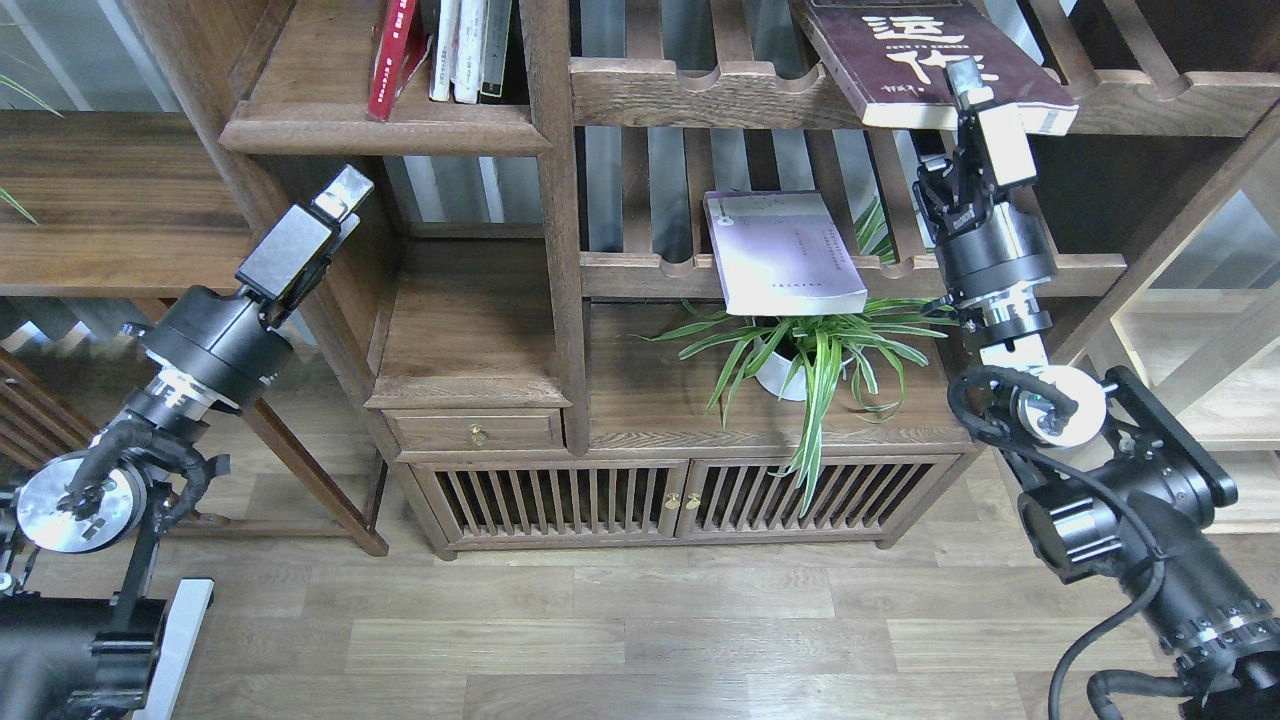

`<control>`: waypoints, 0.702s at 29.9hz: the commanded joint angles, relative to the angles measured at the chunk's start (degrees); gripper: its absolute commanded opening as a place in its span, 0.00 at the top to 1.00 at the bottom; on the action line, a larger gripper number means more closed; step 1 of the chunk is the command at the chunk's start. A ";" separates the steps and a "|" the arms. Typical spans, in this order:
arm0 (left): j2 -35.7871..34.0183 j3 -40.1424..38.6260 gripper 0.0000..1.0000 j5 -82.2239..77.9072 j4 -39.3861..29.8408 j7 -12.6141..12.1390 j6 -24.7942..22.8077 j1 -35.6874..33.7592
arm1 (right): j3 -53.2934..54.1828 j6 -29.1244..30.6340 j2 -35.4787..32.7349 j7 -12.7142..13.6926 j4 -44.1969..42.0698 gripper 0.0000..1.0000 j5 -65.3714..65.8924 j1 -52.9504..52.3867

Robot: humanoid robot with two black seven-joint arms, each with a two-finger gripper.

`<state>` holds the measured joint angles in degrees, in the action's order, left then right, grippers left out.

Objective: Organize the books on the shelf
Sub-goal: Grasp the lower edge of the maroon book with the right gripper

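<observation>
The dark maroon book (930, 50) with white characters lies on the upper slatted rack and juts over its front rail. My right gripper (965, 82) points up at its front edge, with one finger (962, 72) showing over the cover; I cannot tell its grip. The pale lavender book (785, 250) lies tilted on the lower slatted rack, overhanging the rail. The red book (395, 55) leans against several upright books (465, 50) on the solid shelf (385, 128) at upper left. My left gripper (343, 192) hangs empty below that shelf; its fingers cannot be told apart.
A potted spider plant (800, 350) stands under the lavender book on the cabinet top (640, 400). A thick upright post (555, 200) separates the shelf from the racks. A small drawer (475, 430) and slatted doors (660, 500) are below. A wooden table (110, 200) is at the left.
</observation>
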<state>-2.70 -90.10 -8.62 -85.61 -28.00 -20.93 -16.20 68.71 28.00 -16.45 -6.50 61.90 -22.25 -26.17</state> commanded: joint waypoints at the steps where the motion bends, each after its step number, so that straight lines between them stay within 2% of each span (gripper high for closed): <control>1: -0.02 0.01 0.01 0.00 0.00 0.00 -0.17 0.12 | 0.54 0.00 0.02 0.00 -0.20 0.01 0.01 -0.03; 6: -0.02 0.18 0.01 0.00 0.00 0.00 -0.17 0.03 | 0.72 0.00 0.02 0.00 -0.29 0.04 -0.07 -0.55; 9: -0.02 0.01 0.01 0.00 0.00 0.00 -0.17 0.03 | 0.72 0.00 0.10 0.00 -0.29 0.10 -0.16 -0.55; 15: -0.90 0.01 0.01 0.00 0.00 0.00 -0.17 0.03 | 0.63 -4.70 -0.16 0.00 -0.29 0.11 -0.07 -0.90; 19: -0.99 0.01 0.01 0.00 0.00 0.00 -0.17 0.03 | 0.72 -6.55 -0.16 0.00 -0.29 0.22 -0.07 -0.82; 21: -0.99 0.01 0.01 0.00 0.00 0.00 -0.17 0.12 | 0.72 -6.99 -0.16 0.00 -0.20 0.33 -0.07 -0.99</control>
<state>-3.66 -90.09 -8.61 -85.61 -28.00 -21.09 -16.17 69.33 21.78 -16.67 -6.47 61.61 -22.34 -27.04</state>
